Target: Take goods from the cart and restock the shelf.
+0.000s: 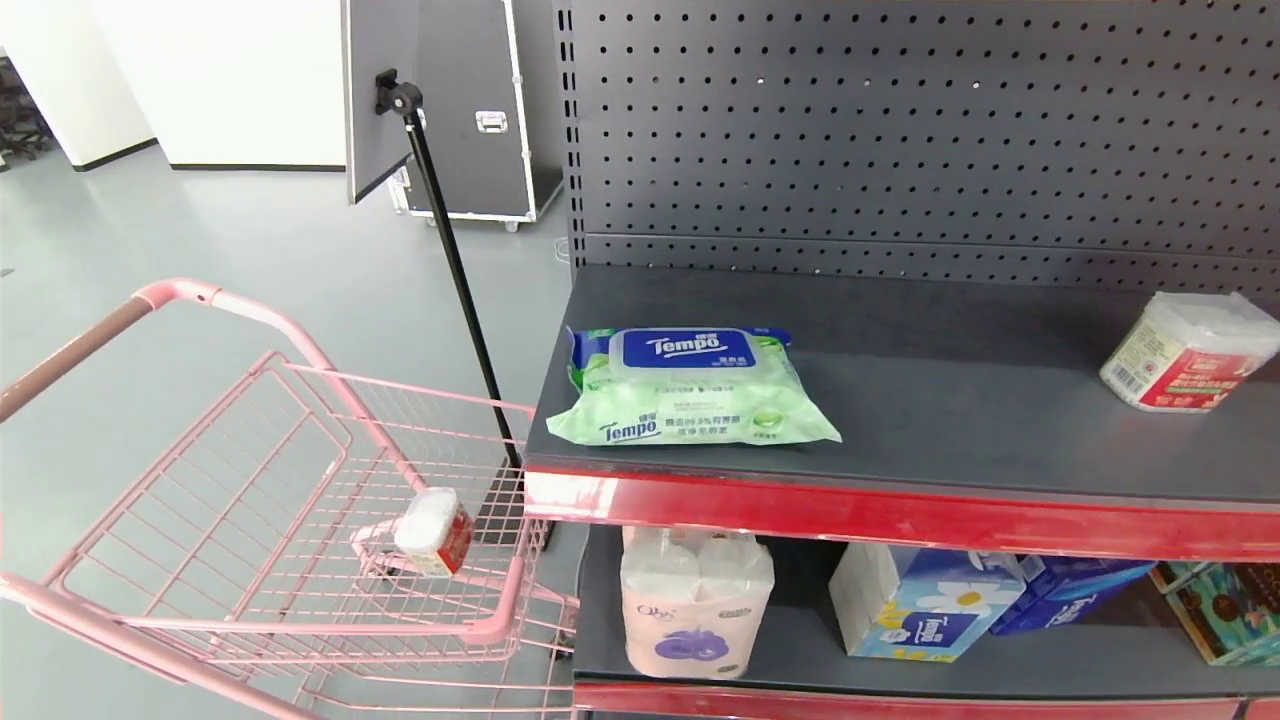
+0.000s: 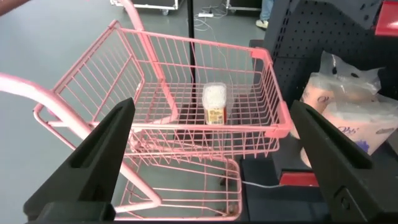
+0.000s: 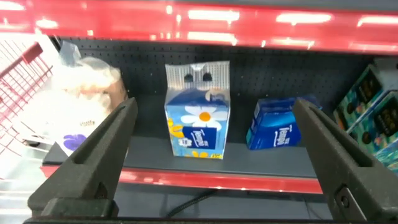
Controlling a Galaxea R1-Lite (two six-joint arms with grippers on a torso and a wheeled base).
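Observation:
A pink wire cart (image 1: 300, 430) stands left of the shelf, and a small clear tub of cotton swabs (image 1: 435, 530) lies in its basket by the near corner. My left gripper (image 2: 214, 155) hangs open in front of the cart (image 2: 273, 127), facing the tub (image 2: 215, 102), with nothing between its fingers. The dark upper shelf (image 1: 950, 400) carries a green wet-wipes pack (image 1: 690, 385) at the left and a second swab tub (image 1: 1185, 352) at the right. My right gripper (image 3: 211, 162) is open before the lower shelf (image 3: 217, 158), facing a blue tissue pack (image 3: 197, 118).
The lower shelf holds a toilet-roll bundle (image 1: 697, 600), blue tissue packs (image 1: 925, 605) and a green box (image 1: 1225, 610). A black stand pole (image 1: 460, 270) rises behind the cart. The upper shelf has a red front lip (image 1: 900, 515) and free room in its middle.

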